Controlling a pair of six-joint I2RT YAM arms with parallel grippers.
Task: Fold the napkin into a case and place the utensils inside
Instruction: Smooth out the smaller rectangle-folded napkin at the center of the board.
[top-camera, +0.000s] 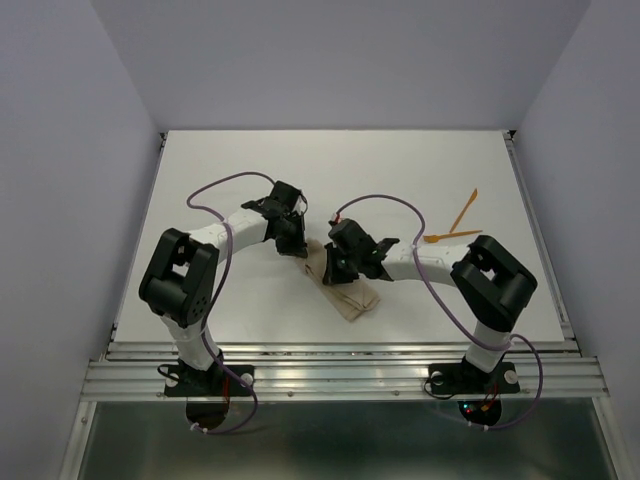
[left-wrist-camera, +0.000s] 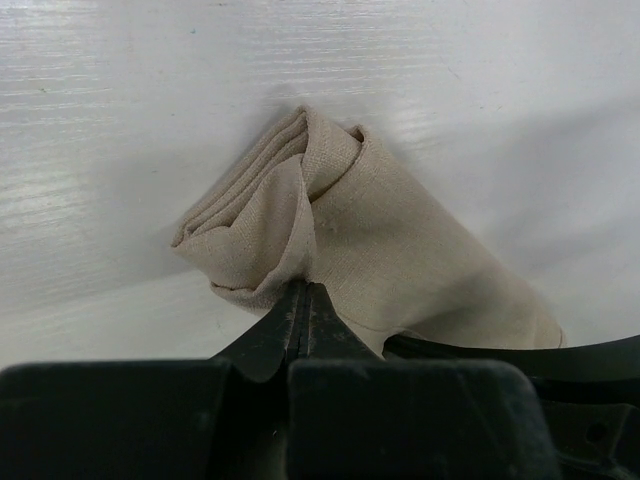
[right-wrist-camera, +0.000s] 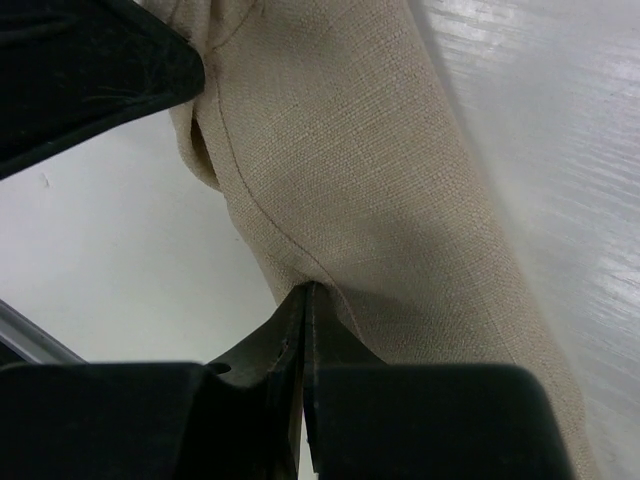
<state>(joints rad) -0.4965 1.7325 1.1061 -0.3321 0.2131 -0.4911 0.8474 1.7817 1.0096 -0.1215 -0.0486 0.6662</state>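
At centre frame of the overhead view, we see the left gripper (top-camera: 301, 248) and the right gripper (top-camera: 337, 268) meeting at the upper-left end of the napkin (top-camera: 356, 300). From the left wrist, the left gripper (left-wrist-camera: 303, 292) has its fingers pressed tip to tip, with a fold of the tan cloth pinched between them. From the right wrist, the right gripper (right-wrist-camera: 307, 293) likewise has its fingers drawn together, nipping the seamed edge of the cloth. The dark body of the left gripper fills the upper left corner of that frame. We find the napkin (left-wrist-camera: 400, 240) folded into a narrow layered oblong. Its near end is rolled and bunched, and several edges show stacked at its upper left. In the overhead view it lies on the white table (top-camera: 400, 170), slanting from the grippers toward the lower right, its free end flat on the surface. The utensils (top-camera: 452, 236), two thin orange pieces, lie well apart from the cloth at the right of the frame. One is tilted steeply and the other lies nearly level below it, just beside the right arm's elbow. Purple cables (top-camera: 230, 180) loop over both arms.
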